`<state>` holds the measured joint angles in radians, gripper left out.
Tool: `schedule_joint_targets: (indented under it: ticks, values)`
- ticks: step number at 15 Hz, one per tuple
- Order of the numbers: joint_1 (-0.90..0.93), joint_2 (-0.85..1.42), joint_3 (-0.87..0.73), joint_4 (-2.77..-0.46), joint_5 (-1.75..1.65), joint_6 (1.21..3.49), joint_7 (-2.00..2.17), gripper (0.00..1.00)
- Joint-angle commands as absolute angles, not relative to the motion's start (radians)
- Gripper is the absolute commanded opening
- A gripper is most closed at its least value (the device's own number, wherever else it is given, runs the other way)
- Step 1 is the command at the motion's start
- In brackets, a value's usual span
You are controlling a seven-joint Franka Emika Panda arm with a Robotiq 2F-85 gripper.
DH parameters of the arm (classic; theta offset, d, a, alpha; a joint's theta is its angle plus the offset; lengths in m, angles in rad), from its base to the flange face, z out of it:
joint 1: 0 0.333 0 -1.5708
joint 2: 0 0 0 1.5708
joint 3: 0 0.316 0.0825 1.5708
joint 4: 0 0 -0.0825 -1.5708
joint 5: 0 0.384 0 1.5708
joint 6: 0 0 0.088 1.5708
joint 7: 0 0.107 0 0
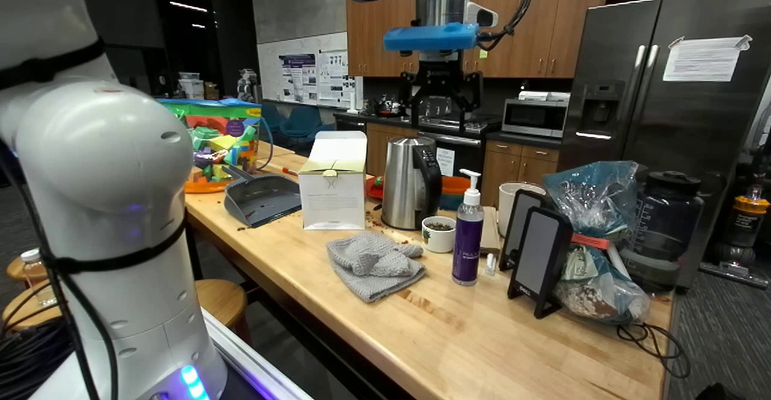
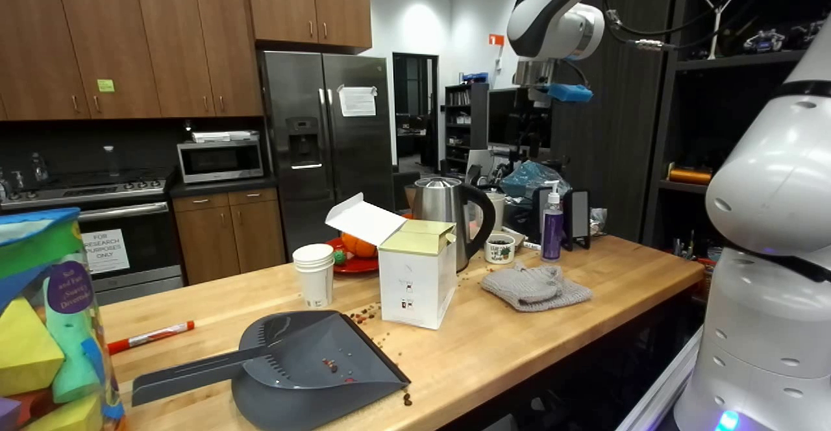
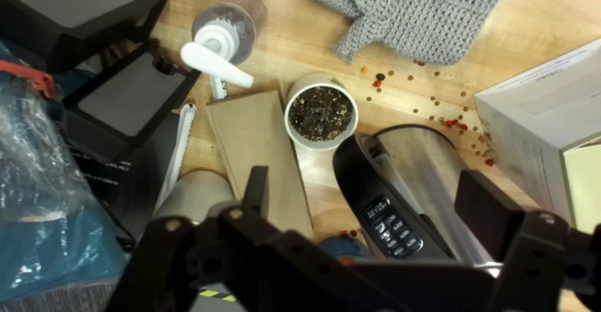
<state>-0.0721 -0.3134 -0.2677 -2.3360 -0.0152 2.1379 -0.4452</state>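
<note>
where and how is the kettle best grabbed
For the kettle, probably the black handle, from above, jaws closing across its width: it loops out with a gap inside, on the side away from the white box; the kettle stands upright, and the open gripper hangs higher.
</note>
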Motion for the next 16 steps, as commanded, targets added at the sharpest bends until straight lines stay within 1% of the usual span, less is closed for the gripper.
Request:
schedule_joint_targets:
  ticks: [1,10,16]
  values:
    - [-0.064,-0.304,-0.237,-2.344,-0.019,2.136,-0.506,1.00]
    - [-0.006,-0.306,-0.146,-2.353,-0.040,2.138,-0.577,1.00]
    - [0.040,-0.306,-0.109,-2.386,-0.042,2.233,-0.638,1.00]
